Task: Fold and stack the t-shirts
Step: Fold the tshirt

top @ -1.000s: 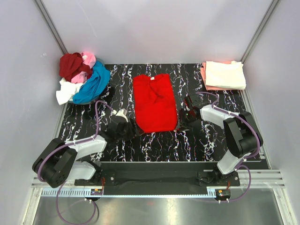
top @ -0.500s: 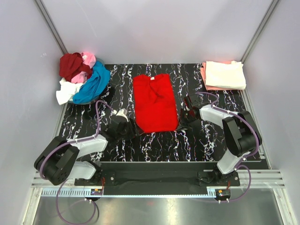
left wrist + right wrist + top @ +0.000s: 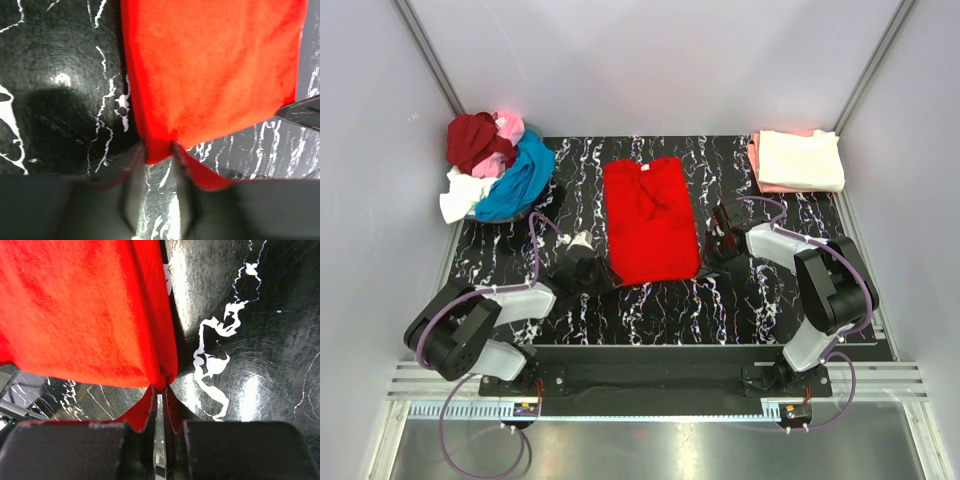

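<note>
Left pincer [image 3: 592, 262] and right pincer [image 3: 712, 245] sit at the two near corners of the bright red t-shirt [image 3: 650, 220], seen from above. The shirt lies flat in the middle of the desk [image 3: 720, 310]. A heap of t-shirts [image 3: 495, 165] waits at the far left, and a folded stack [image 3: 798, 160] sits at the far right. From the left wrist, the fingers [image 3: 131, 167] are narrow and nip the tip of the red corner between them. From the right wrist, the fingers [image 3: 172, 407] are almost together, with a thin bit of red edge caught between them. Both bites look very small, I think. If the arms lift fast, a corner could slip out and flop down. If one arm goes ahead of the other, the shirt could twist and the fold would come out crooked. A pincer may also hold only the top layer, so the bottom layer would stay behind.
</note>
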